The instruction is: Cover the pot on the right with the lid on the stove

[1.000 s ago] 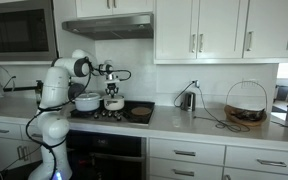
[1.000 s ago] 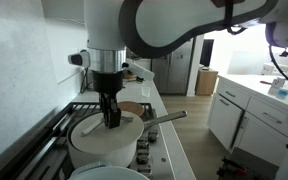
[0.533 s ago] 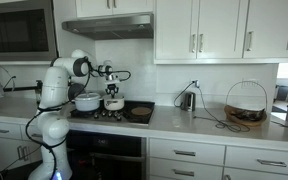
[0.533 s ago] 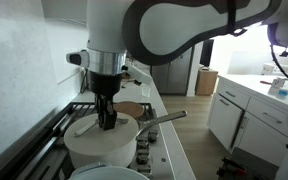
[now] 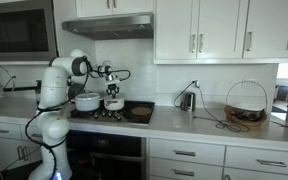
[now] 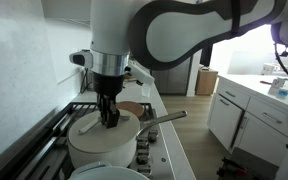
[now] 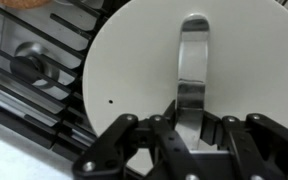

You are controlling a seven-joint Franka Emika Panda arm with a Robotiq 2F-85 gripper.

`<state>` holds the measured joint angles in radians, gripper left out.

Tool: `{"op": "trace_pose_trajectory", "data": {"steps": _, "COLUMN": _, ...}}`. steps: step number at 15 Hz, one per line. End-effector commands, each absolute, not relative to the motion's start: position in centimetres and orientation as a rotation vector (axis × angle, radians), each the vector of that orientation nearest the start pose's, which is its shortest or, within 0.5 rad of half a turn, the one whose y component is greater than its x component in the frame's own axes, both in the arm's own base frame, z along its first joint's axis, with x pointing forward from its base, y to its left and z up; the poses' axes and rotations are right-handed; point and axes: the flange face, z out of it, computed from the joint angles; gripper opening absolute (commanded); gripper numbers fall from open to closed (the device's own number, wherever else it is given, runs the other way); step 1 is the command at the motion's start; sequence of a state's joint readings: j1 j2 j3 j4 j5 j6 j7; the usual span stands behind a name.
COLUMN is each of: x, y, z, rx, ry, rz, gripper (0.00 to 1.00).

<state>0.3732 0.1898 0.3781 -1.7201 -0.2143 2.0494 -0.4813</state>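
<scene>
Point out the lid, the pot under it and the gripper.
lid (image 7: 134, 70): wrist view, on its flat pale top.
pot (image 6: 104, 152): in an exterior view, on its side wall below the lid.
gripper (image 6: 111, 121): in an exterior view, between its fingertips, at the lid's middle.

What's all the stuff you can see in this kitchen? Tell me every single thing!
lid: one, white with a shiny metal handle, on top of the small pot
small pot: one, silver-white with a long handle, on the stove
big pot: one, white, on the stove beside the small pot
cork mat: one, light brown, on the stove at the side nearer the basket
stove: one, black, under the hood
microwave: one, dark, up on the wall
basket: one, wire, on the counter
cabinets: several, white, above and below the counter
robot arm: one, white, beside the stove
tool: one, black, shut on the lid's handle
</scene>
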Motion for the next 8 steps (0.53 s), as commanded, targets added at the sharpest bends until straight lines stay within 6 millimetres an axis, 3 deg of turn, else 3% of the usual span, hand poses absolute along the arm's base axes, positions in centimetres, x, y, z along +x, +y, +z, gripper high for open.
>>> {"op": "trace_pose_trajectory", "data": {"steps": 1, "x": 47.26, "y": 39.81, "z": 50.49, "rx": -2.634, "ry": -1.997, "rz": -0.336, "gripper": 0.02}}
{"op": "trace_pose_trajectory", "data": {"steps": 8, "x": 47.24, "y": 39.75, "z": 50.91, "rx": -2.611, "ry": -1.976, "rz": -0.324, "gripper": 0.02}}
